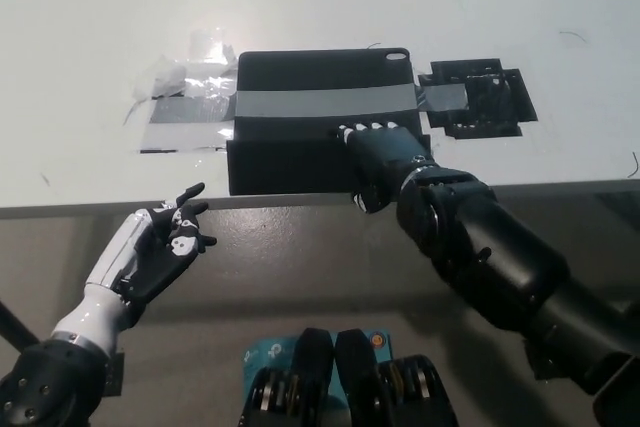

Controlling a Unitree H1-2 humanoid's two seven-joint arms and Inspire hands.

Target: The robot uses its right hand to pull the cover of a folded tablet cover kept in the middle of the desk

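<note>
- Worktop [90, 7]: white, matte, w/ a straight front edge; a few faint dark specks and hairline marks near the far right.
- Below the edge, a grey-brown floor filled the lower part of the view.
- Tablet cover [320, 72]: black, flat, mid-worktop, its near edge right at the worktop's front edge; a grey tape band [325, 102] ran across it left to right.
- Right hand [378, 152], black, lay palm-down on the cover's near right part, fingers slightly apart and pressed flat on the surface, tips just short of the tape band. Not clamped round anything.
- Right of that hand, beyond the cover's side: black tape patch [480, 99] stuck to the worktop, touching the band's end.
- Far left of that hand: crinkled clear tape [185, 97] and a grey strip on the worktop, against the cover's left side.
- Left hand [160, 242], white, hung above the worktop's height and in front of its edge, fingers loosely spread, holding nothing.
</note>
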